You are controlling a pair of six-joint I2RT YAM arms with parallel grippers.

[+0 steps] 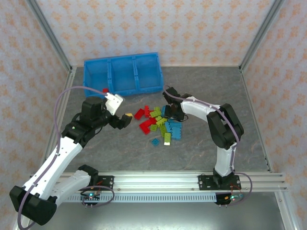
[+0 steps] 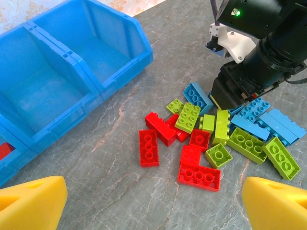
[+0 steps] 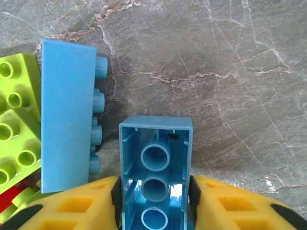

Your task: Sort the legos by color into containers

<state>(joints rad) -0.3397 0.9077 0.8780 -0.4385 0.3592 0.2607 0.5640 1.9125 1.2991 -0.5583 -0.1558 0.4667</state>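
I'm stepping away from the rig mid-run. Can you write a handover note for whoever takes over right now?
Left claw: open, empty, facing the pile.
Right claw: closing on a light blue brick at the pile's edge.
Tray: one red brick in the left compartment; the other two look bare.
Done: that one red brick.
Left: the pile of red, green and blue bricks on the table, plus the one being grasped.
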